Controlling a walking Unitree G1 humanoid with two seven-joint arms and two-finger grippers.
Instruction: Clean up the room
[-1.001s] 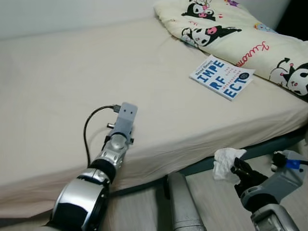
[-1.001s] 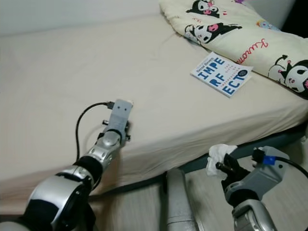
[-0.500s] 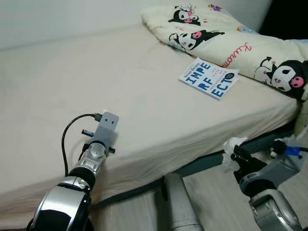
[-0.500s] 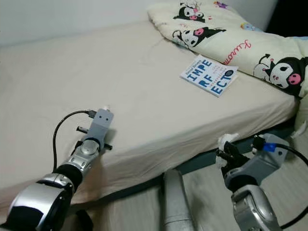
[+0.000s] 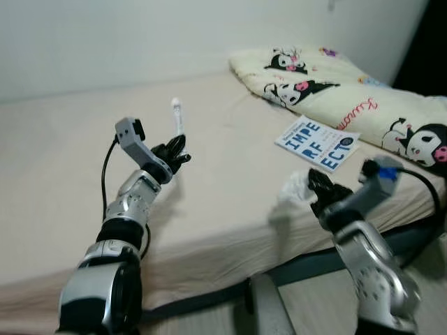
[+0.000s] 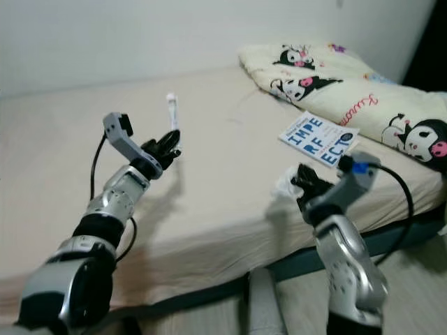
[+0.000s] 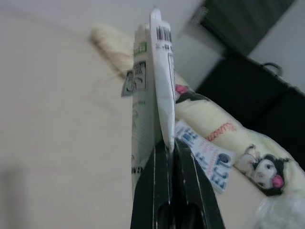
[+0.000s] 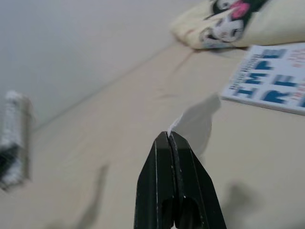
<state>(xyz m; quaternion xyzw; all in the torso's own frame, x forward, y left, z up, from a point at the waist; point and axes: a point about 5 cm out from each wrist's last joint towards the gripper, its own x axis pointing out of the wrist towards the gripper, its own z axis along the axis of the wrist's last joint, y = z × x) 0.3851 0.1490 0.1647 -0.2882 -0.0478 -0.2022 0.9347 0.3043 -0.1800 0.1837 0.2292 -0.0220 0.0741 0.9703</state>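
Soft, even indoor light, with faint arm shadows on the bed point(image 5: 223, 174); wrist views blur in the background.

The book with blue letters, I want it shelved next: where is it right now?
In the left eye view the book lies flat on the bed, on the robot's right, beside the cartoon-print quilt and just beyond the right gripper.

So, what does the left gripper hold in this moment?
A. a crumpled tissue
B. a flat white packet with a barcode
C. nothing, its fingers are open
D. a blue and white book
B: the left gripper is shut on a flat white packet with a printed barcode, raised above the bed; the book lies on the bed.
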